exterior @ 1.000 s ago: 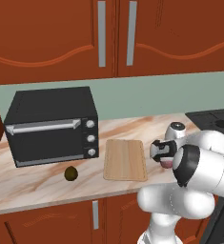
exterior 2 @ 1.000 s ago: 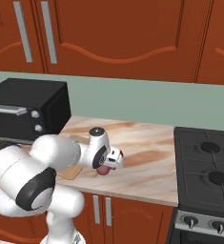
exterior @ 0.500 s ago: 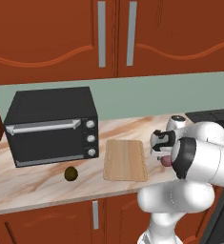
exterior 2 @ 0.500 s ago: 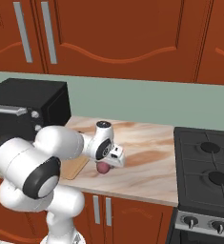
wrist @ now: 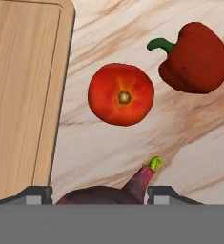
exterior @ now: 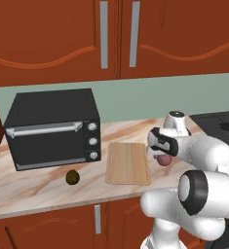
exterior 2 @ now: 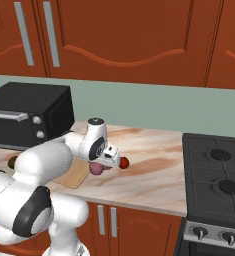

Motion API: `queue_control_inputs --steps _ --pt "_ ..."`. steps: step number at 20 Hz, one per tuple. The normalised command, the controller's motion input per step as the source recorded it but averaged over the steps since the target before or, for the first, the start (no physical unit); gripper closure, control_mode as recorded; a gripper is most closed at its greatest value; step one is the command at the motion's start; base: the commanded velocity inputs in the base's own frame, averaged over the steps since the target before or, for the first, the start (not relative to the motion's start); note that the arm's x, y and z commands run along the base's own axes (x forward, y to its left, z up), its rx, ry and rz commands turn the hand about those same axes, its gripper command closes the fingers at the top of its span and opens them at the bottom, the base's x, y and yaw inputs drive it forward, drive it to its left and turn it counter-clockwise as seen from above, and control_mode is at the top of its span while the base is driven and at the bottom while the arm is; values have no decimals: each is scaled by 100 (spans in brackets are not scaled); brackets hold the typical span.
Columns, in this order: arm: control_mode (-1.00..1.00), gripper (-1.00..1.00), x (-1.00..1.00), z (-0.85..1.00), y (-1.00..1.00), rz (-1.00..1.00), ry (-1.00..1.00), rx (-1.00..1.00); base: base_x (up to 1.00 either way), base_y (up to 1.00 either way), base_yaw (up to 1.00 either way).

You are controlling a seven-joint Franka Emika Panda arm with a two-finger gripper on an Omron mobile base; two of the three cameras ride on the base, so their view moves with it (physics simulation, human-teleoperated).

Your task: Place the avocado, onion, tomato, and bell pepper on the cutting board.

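One avocado (exterior: 72, 177), onion (wrist: 104, 194), tomato (wrist: 121, 94), bell pepper (wrist: 196, 58), cutting board (exterior: 128, 163), toaster oven (exterior: 52, 128).

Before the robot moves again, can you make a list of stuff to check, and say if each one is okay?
1. Onion sits between the gripper fingertips: ok.
2. Onion lifted off the counter: it looks raised in the right base view, ok.
3. Grip is firm enough to carry: cannot tell.
4. Cutting board has bare space for the onion: ok.
5. Tomato and bell pepper lie apart from the gripper: ok.
6. Avocado on the board: not ok, it lies on the counter by the toaster oven.
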Motion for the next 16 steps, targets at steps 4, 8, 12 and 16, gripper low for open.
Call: queue_control_inputs --steps 4,8,12,16 --pt "-100 100 -12 21 59 3 -15 0 0 0 0" --pt "-100 100 -9 2 55 9 -13 0 0 0 0" --pt "-100 100 -2 1 60 14 -13 0 0 0 0" --pt "-100 100 0 22 51 14 -7 0 0 0 0"
